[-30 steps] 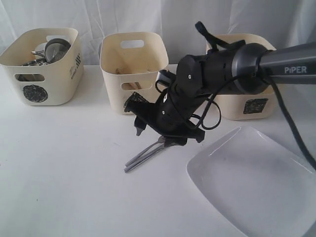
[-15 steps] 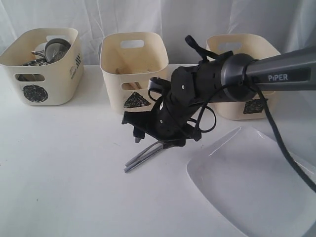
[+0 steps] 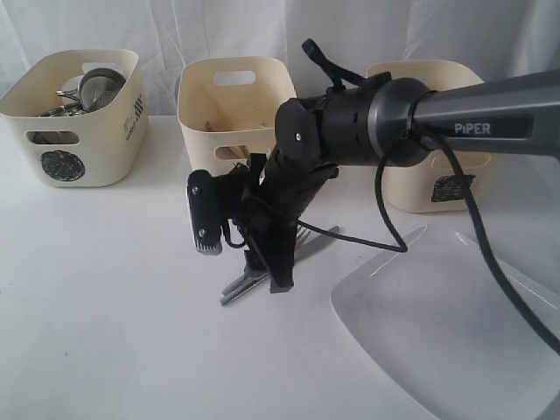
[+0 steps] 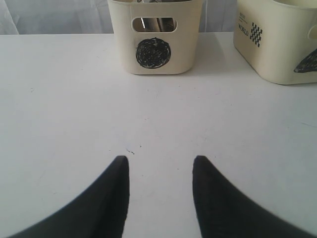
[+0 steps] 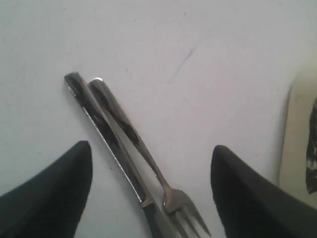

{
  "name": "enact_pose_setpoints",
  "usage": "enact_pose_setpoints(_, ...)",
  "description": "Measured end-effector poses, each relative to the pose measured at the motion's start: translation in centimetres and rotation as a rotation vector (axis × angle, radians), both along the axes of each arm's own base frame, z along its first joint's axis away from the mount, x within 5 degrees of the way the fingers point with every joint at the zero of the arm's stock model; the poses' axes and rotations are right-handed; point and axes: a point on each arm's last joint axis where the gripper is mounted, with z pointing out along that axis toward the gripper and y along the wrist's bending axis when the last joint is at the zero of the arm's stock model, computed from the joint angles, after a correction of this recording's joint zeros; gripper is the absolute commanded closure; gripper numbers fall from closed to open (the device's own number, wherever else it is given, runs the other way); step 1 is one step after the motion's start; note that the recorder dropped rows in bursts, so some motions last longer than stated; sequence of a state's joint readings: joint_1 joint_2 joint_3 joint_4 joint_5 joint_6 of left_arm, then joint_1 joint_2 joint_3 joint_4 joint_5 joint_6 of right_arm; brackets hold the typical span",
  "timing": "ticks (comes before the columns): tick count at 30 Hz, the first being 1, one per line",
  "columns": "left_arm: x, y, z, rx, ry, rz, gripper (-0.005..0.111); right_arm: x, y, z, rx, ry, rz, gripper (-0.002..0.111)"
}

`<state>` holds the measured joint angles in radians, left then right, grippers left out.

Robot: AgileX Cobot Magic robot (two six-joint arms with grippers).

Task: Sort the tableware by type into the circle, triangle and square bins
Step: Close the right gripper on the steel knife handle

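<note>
Your right gripper (image 3: 243,249) spread wide and empty over the fork (image 5: 148,158) and knife (image 5: 106,134), side by side mid-table, white plate (image 3: 437,324) at their 4 o'clock, circle bin (image 3: 87,149) at 10 o'clock, your left gripper (image 4: 158,171) parted, empty.

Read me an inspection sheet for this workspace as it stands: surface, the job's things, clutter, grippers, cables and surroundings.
Surface: white table, bare in front of the left arm.
Job's things: fork and knife lie side by side on the table. The white plate lies on the right of the exterior view. The circle bin holds steel ware. The triangle bin and square bin are partly hidden by the arm.
Clutter: nothing seen.
Grippers: right gripper open, straddling the fork and knife. Left gripper open over bare table.
Cables: black cable loops off the right arm's wrist.
Surroundings: white curtain behind the bins.
</note>
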<state>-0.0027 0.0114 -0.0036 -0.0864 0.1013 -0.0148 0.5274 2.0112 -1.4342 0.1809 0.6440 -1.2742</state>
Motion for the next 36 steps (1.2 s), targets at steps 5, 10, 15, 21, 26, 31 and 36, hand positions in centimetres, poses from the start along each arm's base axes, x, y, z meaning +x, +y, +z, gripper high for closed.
enact_pose_setpoints(5, 0.0, 0.0, 0.0, 0.000, 0.000, 0.000, 0.060, 0.2, 0.1, -2.5, -0.087, -0.007, 0.178, 0.045)
enact_pose_setpoints(10, 0.0, 0.0, 0.0, 0.000, 0.000, 0.000, 0.060, 0.5, 0.2, -3.8, -0.120, -0.017, 0.250, 0.045)
enact_pose_setpoints(15, 0.0, 0.0, 0.0, 0.000, 0.000, 0.000, 0.060, 0.8, 0.4, -4.3, -0.126, -0.027, 0.263, 0.053)
enact_pose_setpoints(21, 0.0, 0.0, 0.0, 0.000, 0.000, 0.000, 0.060, 0.5, 0.4, -4.6, -0.122, 0.056, 0.216, 0.066)
enact_pose_setpoints(26, 0.0, 0.0, 0.0, 0.000, 0.000, 0.000, 0.060, 0.7, 0.6, -4.5, -0.103, 0.146, 0.103, 0.064)
enact_pose_setpoints(31, 0.0, 0.0, 0.0, 0.000, 0.000, 0.000, 0.060, 1.3, 1.1, -4.2, -0.091, 0.240, -0.008, 0.057)
enact_pose_setpoints(36, 0.0, 0.0, 0.0, 0.000, 0.000, 0.000, 0.060, 2.0, 1.6, -3.7, -0.077, 0.304, -0.130, 0.057)
